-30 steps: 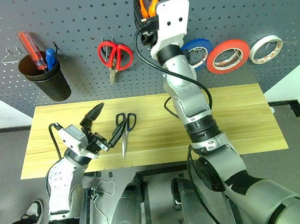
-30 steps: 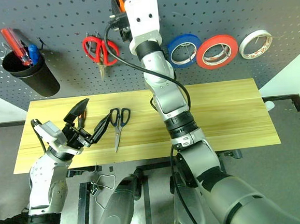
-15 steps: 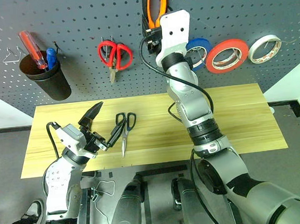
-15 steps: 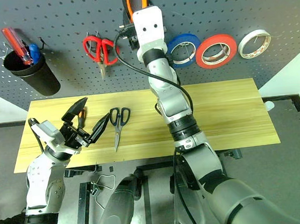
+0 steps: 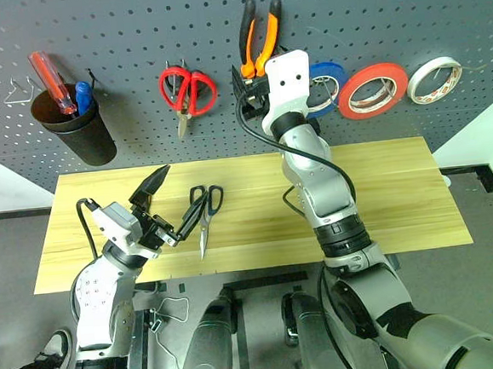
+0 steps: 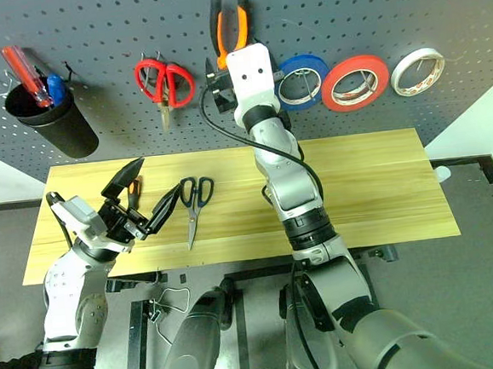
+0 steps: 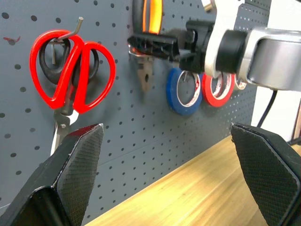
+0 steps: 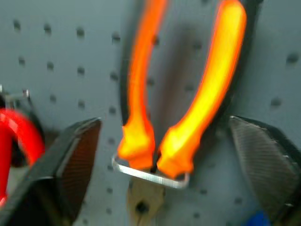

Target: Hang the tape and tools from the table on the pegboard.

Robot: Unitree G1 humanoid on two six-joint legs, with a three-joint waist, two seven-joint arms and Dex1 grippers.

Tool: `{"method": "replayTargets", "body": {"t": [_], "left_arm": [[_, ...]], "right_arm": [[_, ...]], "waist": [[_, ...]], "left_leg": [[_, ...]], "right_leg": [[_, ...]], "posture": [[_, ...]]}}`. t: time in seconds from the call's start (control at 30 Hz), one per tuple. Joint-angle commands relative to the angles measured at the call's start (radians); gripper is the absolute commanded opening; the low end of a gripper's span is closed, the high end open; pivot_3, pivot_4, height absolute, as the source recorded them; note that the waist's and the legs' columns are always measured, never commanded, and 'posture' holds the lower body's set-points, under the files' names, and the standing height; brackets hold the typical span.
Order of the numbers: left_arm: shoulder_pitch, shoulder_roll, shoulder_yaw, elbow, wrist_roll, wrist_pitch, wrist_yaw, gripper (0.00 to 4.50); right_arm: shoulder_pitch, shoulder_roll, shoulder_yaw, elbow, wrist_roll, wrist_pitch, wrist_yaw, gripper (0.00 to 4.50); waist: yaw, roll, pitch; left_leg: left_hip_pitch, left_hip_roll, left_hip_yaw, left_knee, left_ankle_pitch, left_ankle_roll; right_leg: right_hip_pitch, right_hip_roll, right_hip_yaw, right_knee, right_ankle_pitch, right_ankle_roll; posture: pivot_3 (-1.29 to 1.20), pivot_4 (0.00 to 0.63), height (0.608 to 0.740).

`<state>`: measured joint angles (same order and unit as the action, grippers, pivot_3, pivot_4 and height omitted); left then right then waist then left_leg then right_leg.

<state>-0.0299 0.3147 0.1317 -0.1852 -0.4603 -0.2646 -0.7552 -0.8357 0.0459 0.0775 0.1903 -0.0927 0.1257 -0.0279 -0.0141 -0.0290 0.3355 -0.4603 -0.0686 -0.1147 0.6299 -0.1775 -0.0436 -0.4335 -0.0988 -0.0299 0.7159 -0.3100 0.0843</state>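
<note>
The orange-and-black pliers [image 5: 258, 32] hang on the dark grey pegboard [image 5: 131, 23], their 2 curved glossy handles spread upward and a thin wire hook [image 8: 150, 175] running under the joint. The right gripper [image 8: 157, 160] sits just below and in front of them, its 2 textured black fingers [image 8: 75, 160] standing wide apart on either side of the pliers without touching them. Right of it hang a blue tape ring [image 6: 303, 82], the thick solid red tape roll [image 6: 356, 83] and a white roll [image 6: 418, 71], all flat against the perforated panel. Red-handled scissors [image 5: 188, 91] hang to the left, next to a black conical cup [image 5: 78, 129] holding a red screwdriver [image 5: 52, 82]. On the light wood-grain table [image 5: 401, 198] the dark scissors [image 5: 206, 213] lie flat, blades toward the near edge. The left gripper [image 5: 166, 210] hovers beside them, its 2 ridged fingers splayed open and empty
</note>
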Motion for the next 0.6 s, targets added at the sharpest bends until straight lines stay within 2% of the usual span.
{"method": "replayTargets", "body": {"t": [0.03, 0.6], "left_arm": [[0.011, -0.001, 0.005, -0.012, -0.003, -0.016, 0.002, 4.50], [0.128, 0.002, 0.012, -0.009, -0.003, -0.043, -0.017, 4.50]], "right_arm": [[-0.010, 0.001, 0.010, -0.071, 0.007, 0.004, 0.023, 4.46], [0.105, -0.033, 0.025, -0.200, -0.009, 0.085, 0.078, 4.46]], "waist": [[0.000, 0.000, 0.000], [-0.001, 0.000, 0.000]], "left_leg": [[0.000, 0.000, 0.000, 0.000, 0.000, 0.000], [0.000, 0.000, 0.000, -0.001, 0.000, 0.000]], "right_leg": [[0.000, 0.000, 0.000, 0.000, 0.000, 0.000], [-0.001, 0.000, 0.000, 0.000, 0.000, 0.000]], "posture": [[0.09, 0.290, 0.703], [0.10, 0.293, 0.703]]}}
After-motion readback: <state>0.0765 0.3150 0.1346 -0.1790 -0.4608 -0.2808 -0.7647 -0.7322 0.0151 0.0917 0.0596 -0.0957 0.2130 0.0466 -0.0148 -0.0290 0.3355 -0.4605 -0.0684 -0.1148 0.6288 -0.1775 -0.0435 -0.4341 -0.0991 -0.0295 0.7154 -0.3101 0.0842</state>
